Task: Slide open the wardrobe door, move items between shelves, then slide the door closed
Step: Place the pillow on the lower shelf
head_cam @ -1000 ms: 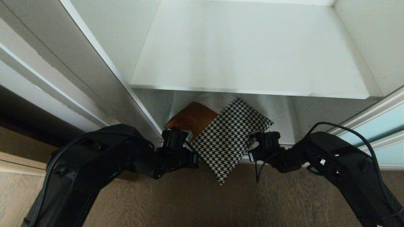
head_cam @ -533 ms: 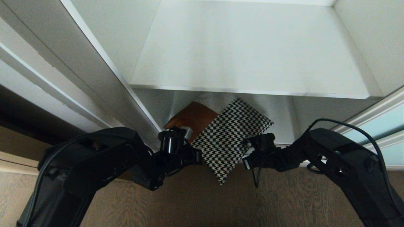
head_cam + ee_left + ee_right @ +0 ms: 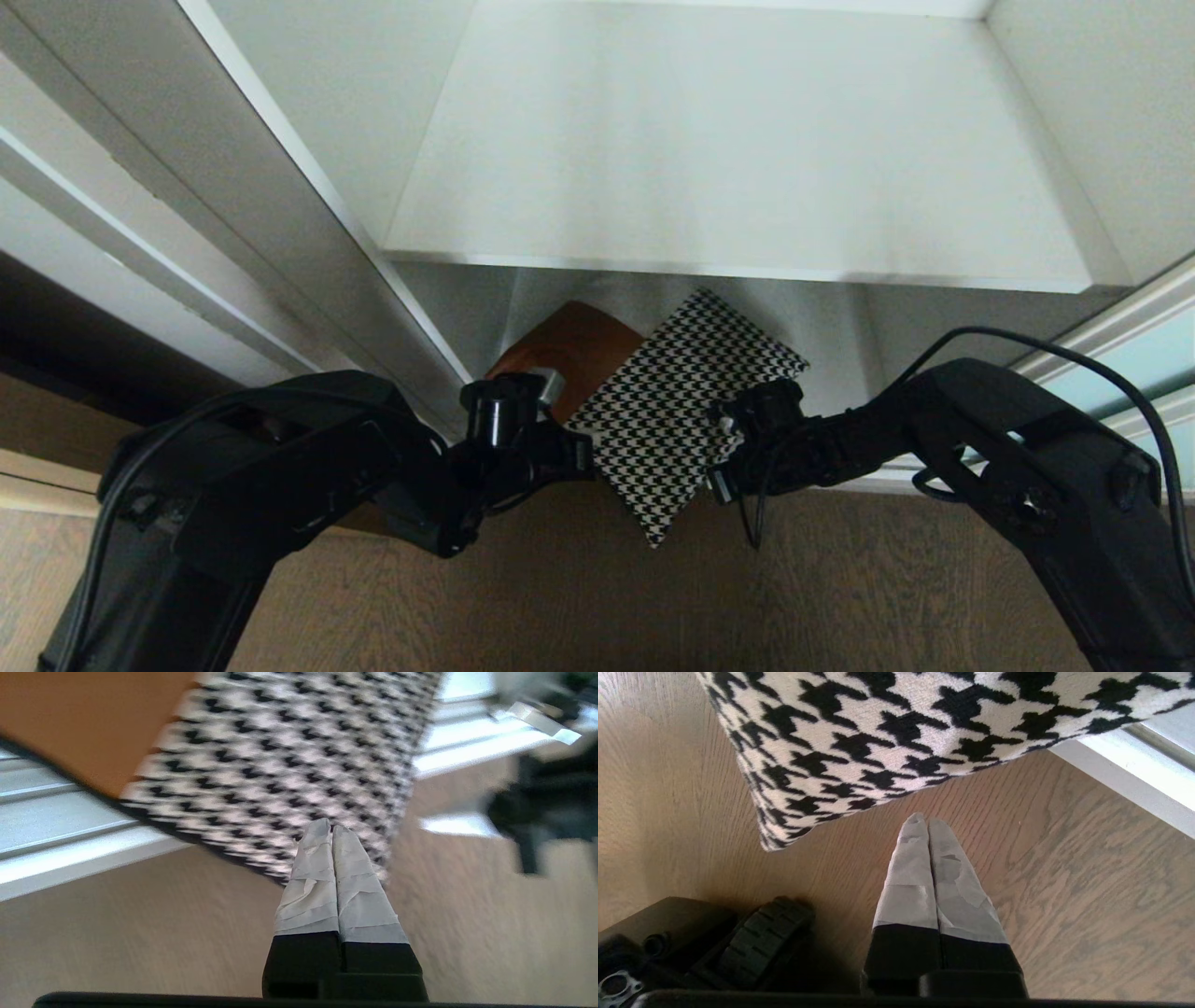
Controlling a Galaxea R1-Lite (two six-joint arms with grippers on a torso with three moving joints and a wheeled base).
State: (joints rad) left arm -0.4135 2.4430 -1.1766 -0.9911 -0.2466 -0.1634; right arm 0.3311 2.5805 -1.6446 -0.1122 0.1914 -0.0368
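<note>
Two cushions, a black-and-white houndstooth woven one partly covering a smooth brown leather one, with a dark edge along their underside, lie on the low white wardrobe shelf (image 3: 868,373); the houndstooth one sits turned like a diamond, one houndstooth corner jutting out past the shelf's front edge and hanging over the brown wood-grain floor (image 3: 579,597); above it the wide white laminate upper shelf (image 3: 728,159) stands bare, roofing the back corners of the cushions; the pale aqua frosted sliding door (image 3: 1125,373) in its silver-white frame shows at the right, slid aside. The left hand (image 3: 331,828) has its taped fingers pressed together, holding nothing, tips at the near houndstooth edge by the overhanging corner; the right hand (image 3: 927,820) is likewise pinched together and empty, just below the houndstooth cushion's other near edge, over open floor; whether either touches the fabric cannot be told.
</note>
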